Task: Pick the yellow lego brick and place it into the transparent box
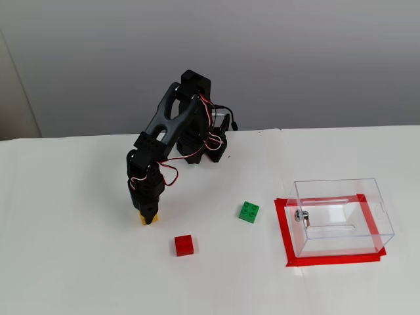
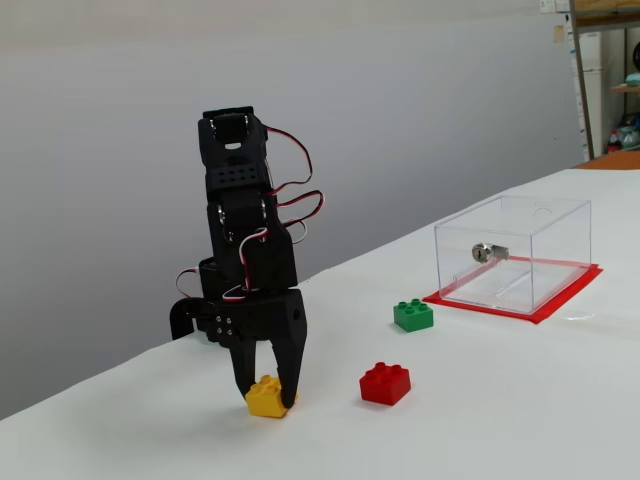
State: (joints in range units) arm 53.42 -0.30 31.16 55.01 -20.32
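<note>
White tabletop [image 1: 79, 262] against a plain grey wall sets the scene. On it, the yellow lego brick [image 2: 266, 396] rests flat, caught between the two downward-pointing fingers of the gripper [image 2: 267, 392], whose jaws stand narrow and appear to press against the brick's sides; in a fixed view only a sliver of the brick [image 1: 144, 218] shows beneath the gripper [image 1: 148, 220]. Near it to the right in both fixed views sits a red brick [image 2: 385, 383], and farther right a green brick [image 2: 413, 315], each apart from the others. Well beyond them, the transparent box [image 2: 512, 252] stands upright on a red tape rectangle [image 1: 289, 252], a small metal fitting [image 1: 301, 215] on its wall. Black arm [image 1: 172, 128] rises folded above the gripper, red and white wires looping along it.
</note>
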